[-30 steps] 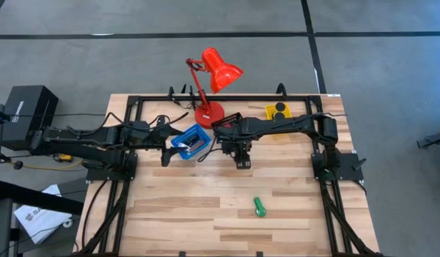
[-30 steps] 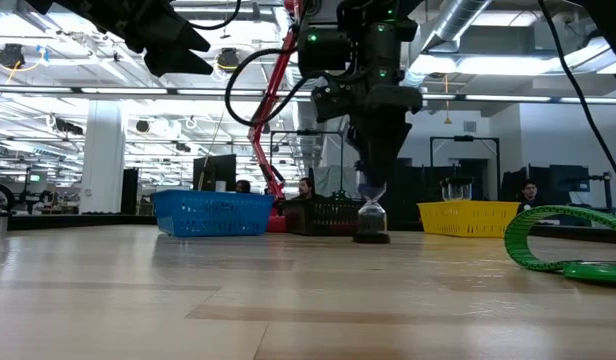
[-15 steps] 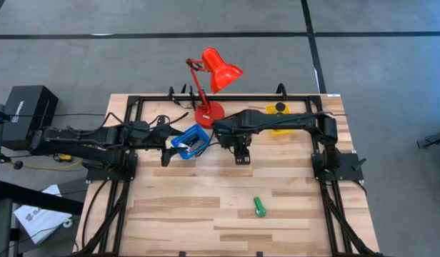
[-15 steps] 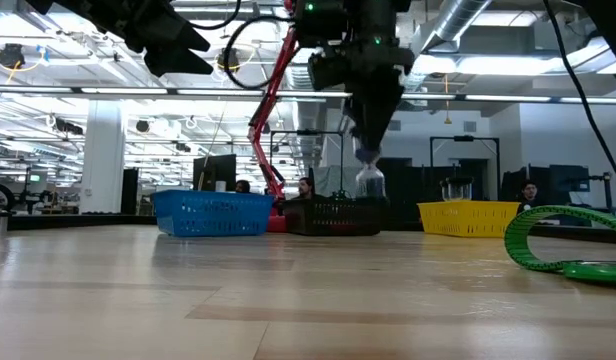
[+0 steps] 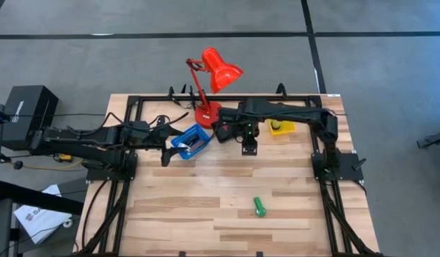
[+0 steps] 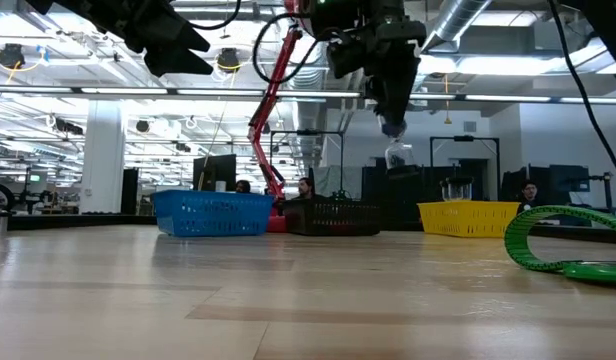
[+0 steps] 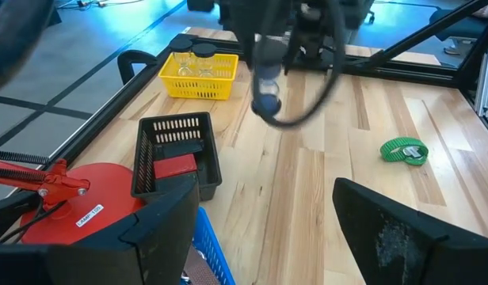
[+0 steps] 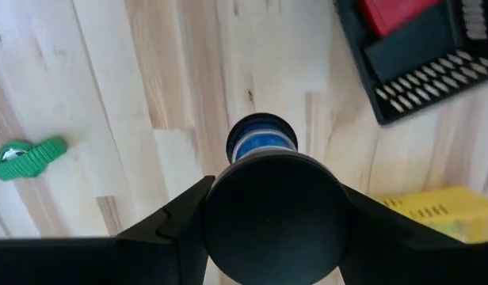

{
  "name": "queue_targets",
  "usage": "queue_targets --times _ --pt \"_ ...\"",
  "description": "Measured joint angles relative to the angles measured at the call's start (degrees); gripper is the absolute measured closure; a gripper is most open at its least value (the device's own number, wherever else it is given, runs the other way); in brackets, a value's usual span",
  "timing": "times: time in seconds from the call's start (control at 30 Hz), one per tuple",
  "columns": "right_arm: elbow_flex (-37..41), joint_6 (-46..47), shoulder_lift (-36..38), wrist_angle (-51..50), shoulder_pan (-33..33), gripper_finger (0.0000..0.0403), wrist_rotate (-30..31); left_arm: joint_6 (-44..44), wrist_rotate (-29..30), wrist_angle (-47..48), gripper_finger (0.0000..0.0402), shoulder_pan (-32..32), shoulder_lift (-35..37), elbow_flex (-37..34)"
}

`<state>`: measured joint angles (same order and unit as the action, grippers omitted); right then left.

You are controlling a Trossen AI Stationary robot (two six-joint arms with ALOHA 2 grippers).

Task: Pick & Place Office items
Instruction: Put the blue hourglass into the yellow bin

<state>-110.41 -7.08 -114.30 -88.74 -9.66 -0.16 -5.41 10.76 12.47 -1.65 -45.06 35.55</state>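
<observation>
My right gripper (image 6: 392, 124) hangs high over the table's middle, shut on a small hourglass (image 6: 398, 156) with black round ends and blue inside (image 8: 262, 141). A green stubby item (image 5: 259, 207) lies on the wood near the front, also seen as the green item (image 8: 26, 157). A red block (image 7: 174, 166) lies in the black tray (image 7: 146, 168). My left gripper (image 7: 276, 237) waits open by the blue tray (image 5: 190, 141), holding nothing. My right gripper pinches the hourglass's upper round end (image 8: 272, 206) between its two fingers (image 8: 169, 222), one on each side. The fingers come from above, pointing down. The hourglass hangs upright below them, lifted well clear of the table.
A red desk lamp (image 5: 213, 75) stands at the far edge beside the black tray. The yellow tray (image 7: 198, 75) with round pieces sits far right (image 5: 281, 127). Bare wood stretches across the near half of the table (image 5: 206, 214).
My right gripper has risen with the hourglass, which stood on the table a second ago and now hangs clear, still upright. It has also drifted a little toward the far edge and the yellow tray.
</observation>
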Motion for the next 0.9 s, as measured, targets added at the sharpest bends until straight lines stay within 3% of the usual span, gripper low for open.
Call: queue_targets --times 0.2,0.5,0.9 --pt "0.26 0.98 3.73 -1.28 -1.18 0.0199 0.13 -0.02 0.04 -0.07 0.0116 -0.01 0.04 -0.44" --pt "4.24 8.13 16.49 -1.37 -4.98 0.0203 0.17 -0.02 0.24 -0.05 0.0116 0.0 0.02 -0.96" --pt "25.98 16.88 34.39 -0.37 -12.04 0.0205 4.92 -0.15 0.17 -0.09 0.0116 -0.02 0.02 -0.96"
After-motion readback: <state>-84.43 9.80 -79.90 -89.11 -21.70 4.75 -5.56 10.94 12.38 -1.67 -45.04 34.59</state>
